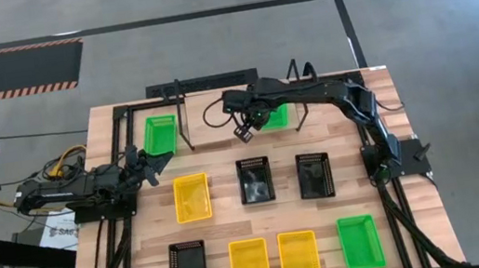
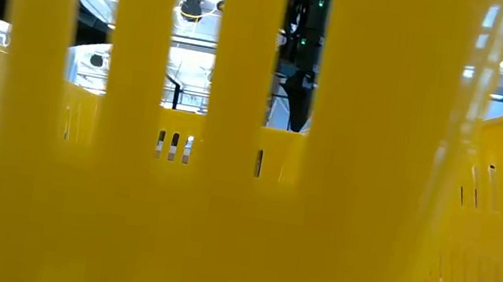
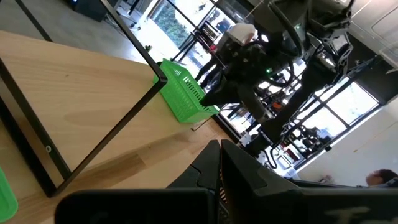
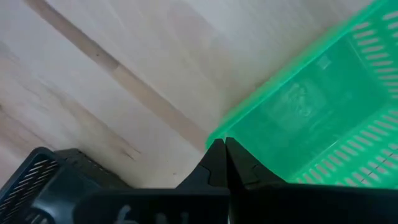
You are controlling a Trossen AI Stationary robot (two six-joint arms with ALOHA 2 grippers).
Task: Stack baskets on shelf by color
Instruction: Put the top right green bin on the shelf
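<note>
the right gripper (image 1: pixel 244 131) hangs with its fingers pinched together on nothing, just beside the corner of a green basket (image 1: pixel 275 116) that sits inside the shelf (image 1: pixel 179 89). that basket lies immediately to the gripper's right in the high view, long axis running away from the robot. nearest in front of the gripper on the tabletop (image 1: pixel 233 219) is a black basket (image 1: pixel 254 180), likely the closest next pick. the left gripper (image 1: pixel 152 164) waits, closed and empty, close to another green basket (image 1: pixel 161 134).

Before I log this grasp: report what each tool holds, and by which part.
Nothing is held. The right tool is shut, empty, above the edge of a green basket. The left tool is shut, empty.
</note>
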